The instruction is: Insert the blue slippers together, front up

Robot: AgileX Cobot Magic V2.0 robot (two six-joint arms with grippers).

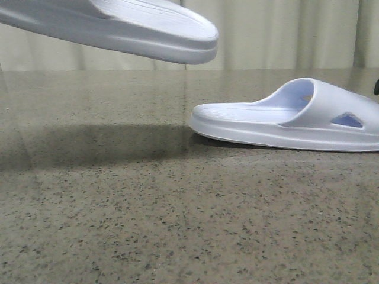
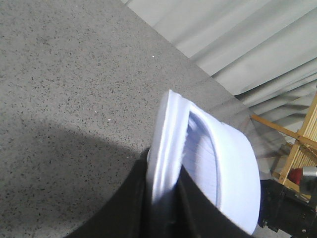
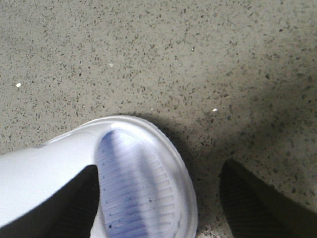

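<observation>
One of the blue slippers, the raised slipper [image 1: 118, 26], hangs in the air across the upper left of the front view, its sole tilted so the rounded end dips toward the middle of the frame. It touches nothing below; a broad dark shadow [image 1: 89, 145] lies on the counter [image 1: 177, 236] under it. In the left wrist view the same raised slipper [image 2: 208, 163] fills the lower middle of the frame, seen edge-on, with its ribbed footbed showing inside the wide strap. The left tool [image 2: 166, 208] pinches it: two dark fingers [image 2: 133, 203] close on the thick sole edge from either side.

The second slipper, the resting slipper [image 1: 296, 118], lies flat on the counter at the right of the front view, sole down, strap toward the right edge, a triangular cut-out in its side. The two slippers are apart, the raised one higher and to the left.

In the right wrist view the resting slipper [image 3: 124, 183] sits in the lower left of the frame, ribbed footbed up. The right tool [image 3: 158, 203] stands spread: one dark finger [image 3: 257, 198] is at the lower right, clear of the slipper beside its rim, the other a dark shape at the lower left over the strap. Whether that one touches the strap cannot be told.

The counter is speckled grey-brown stone. Pale curtains [image 1: 284, 35] hang behind it.
</observation>
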